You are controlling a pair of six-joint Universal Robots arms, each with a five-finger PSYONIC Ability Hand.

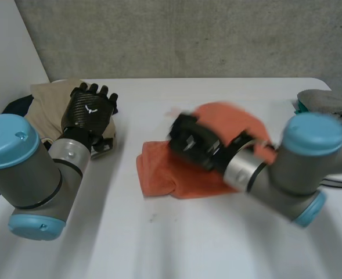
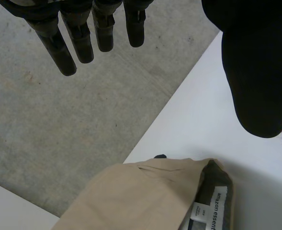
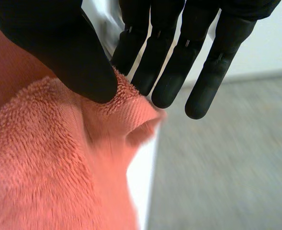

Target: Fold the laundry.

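An orange towel (image 1: 162, 168) lies crumpled in the middle of the white table (image 1: 159, 238). My right hand (image 1: 191, 139) is at a corner of the towel, with a fold of it lifted over the wrist. At that hand's fingertips a corner of the towel (image 3: 50, 158) is pinched between thumb and straight fingers of the right hand (image 3: 59, 48). My left hand (image 1: 88, 110) hovers with straight, spread fingers above a beige garment (image 1: 46, 99) at the table's left. Below the left hand (image 2: 78, 38), the beige garment (image 2: 141, 196) shows its collar label, and nothing is held.
A grey garment (image 1: 327, 102) with a bit of teal cloth lies at the table's far right edge. A dark cloth (image 1: 14, 106) sits beside the beige garment at the left edge. A grey concrete wall stands behind the table.
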